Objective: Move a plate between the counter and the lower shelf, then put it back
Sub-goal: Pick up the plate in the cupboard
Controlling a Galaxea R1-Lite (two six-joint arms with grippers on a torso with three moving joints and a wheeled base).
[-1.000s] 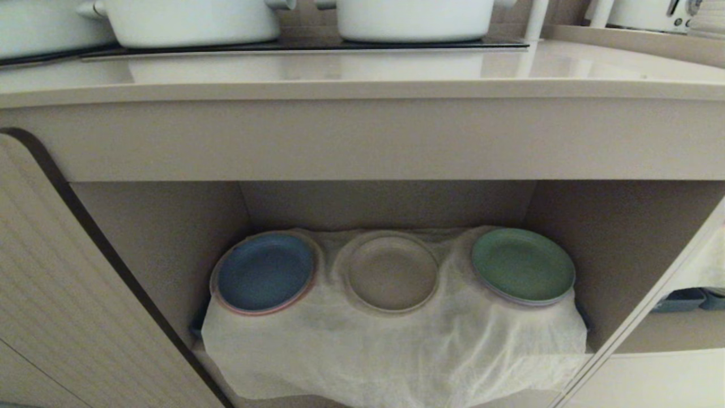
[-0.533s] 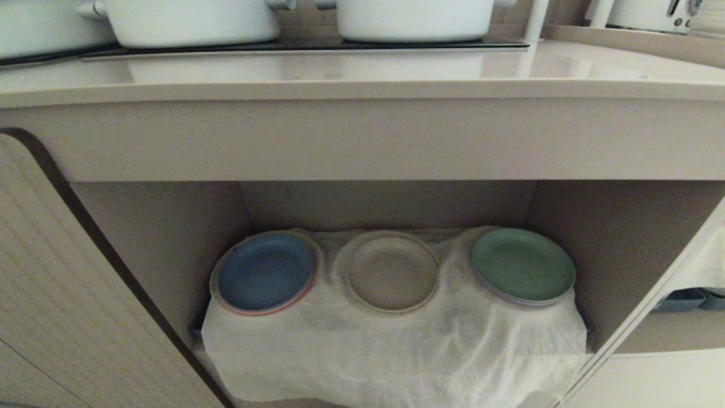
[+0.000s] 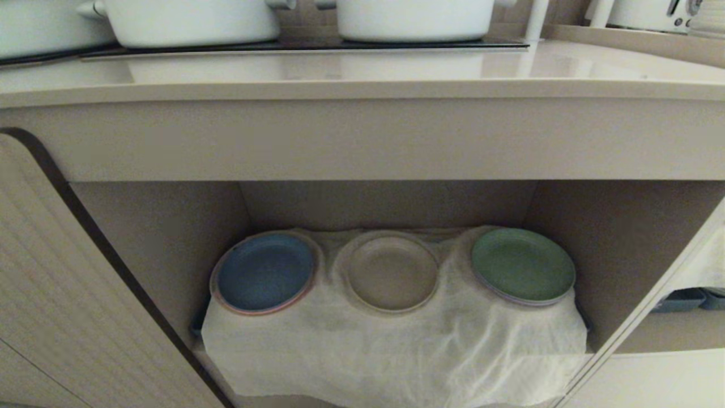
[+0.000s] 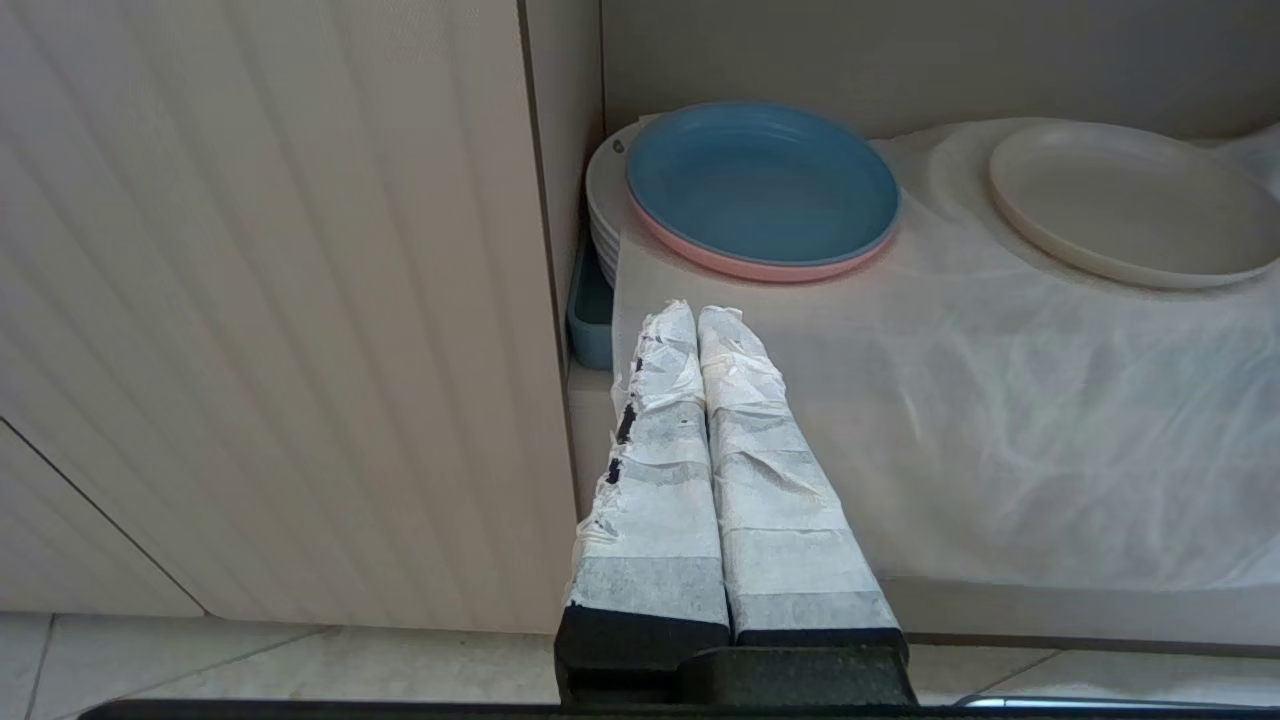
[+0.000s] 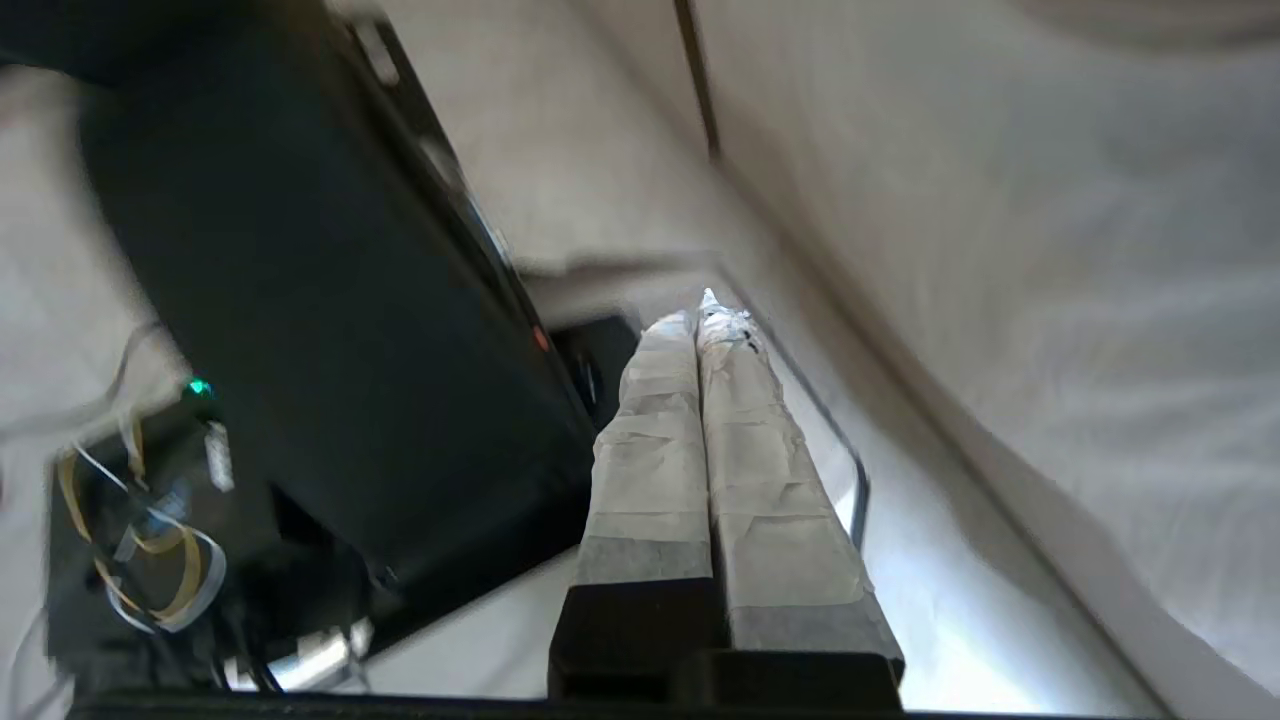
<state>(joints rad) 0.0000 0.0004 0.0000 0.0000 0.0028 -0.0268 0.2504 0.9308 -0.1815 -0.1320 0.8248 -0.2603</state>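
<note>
Small round matte beige plate [image 3: 392, 273] with low rim, lying flat on wrinkled white cloth [image 3: 396, 345] of lower shelf [image 3: 617, 249], between blue plate [image 3: 265, 272] and green plate [image 3: 522, 264], left gripper [image 4: 697, 318] and right gripper [image 5: 703, 318] both closed tight, empty.

No text, label, brand, number or sign can be read anywhere in these views.

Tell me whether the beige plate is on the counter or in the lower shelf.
In the lower shelf: the plate lies flat on white cloth.
</note>
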